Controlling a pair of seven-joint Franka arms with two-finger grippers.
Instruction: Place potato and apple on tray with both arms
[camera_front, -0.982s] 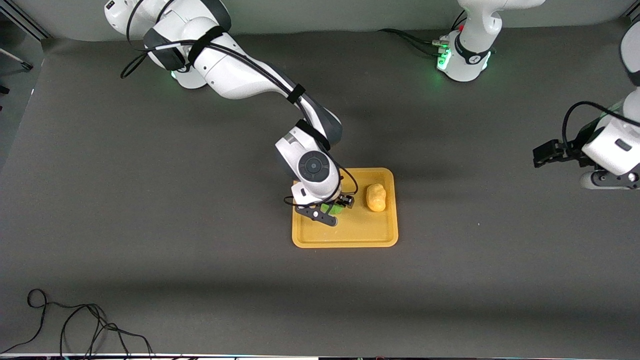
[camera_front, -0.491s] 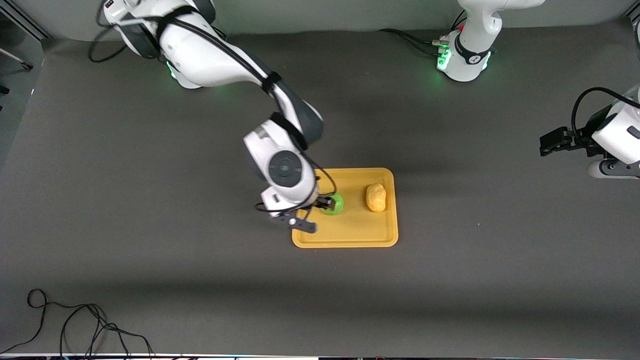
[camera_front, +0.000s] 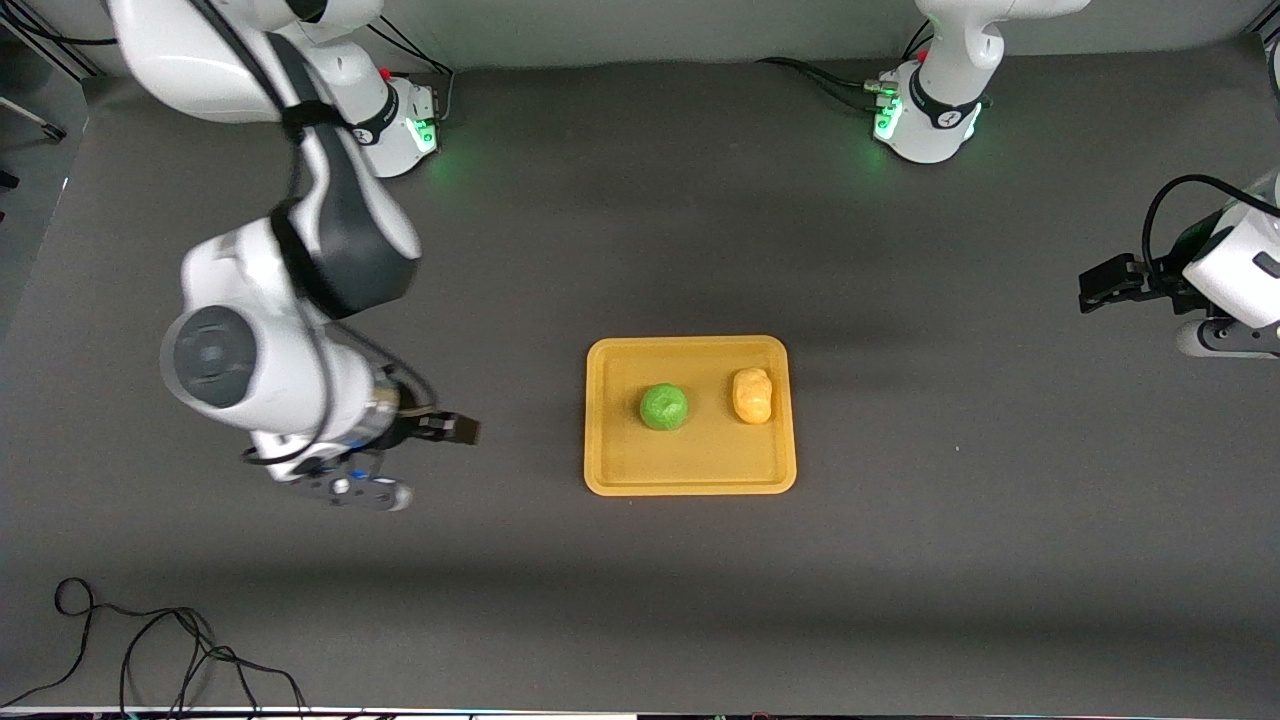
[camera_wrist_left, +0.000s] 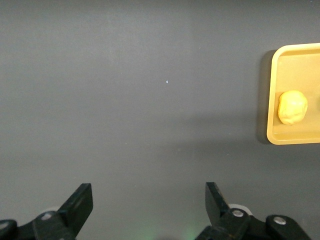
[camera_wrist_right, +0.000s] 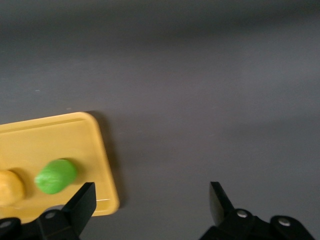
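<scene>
I see the apple (camera_front: 663, 407) and potato (camera_front: 752, 395) both lying on the tray (camera_front: 690, 480), side by side, apart, potato toward the left arm's end. Right gripper (camera_front: 420, 460) is over bare table off the tray's right-arm end, fingers wide, empty. Left gripper (camera_front: 1100, 285) is over the table's left-arm end, fingers wide, empty.

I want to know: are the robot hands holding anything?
No. Both the left gripper and right gripper are open and empty; apple and potato lie on the tray.
</scene>
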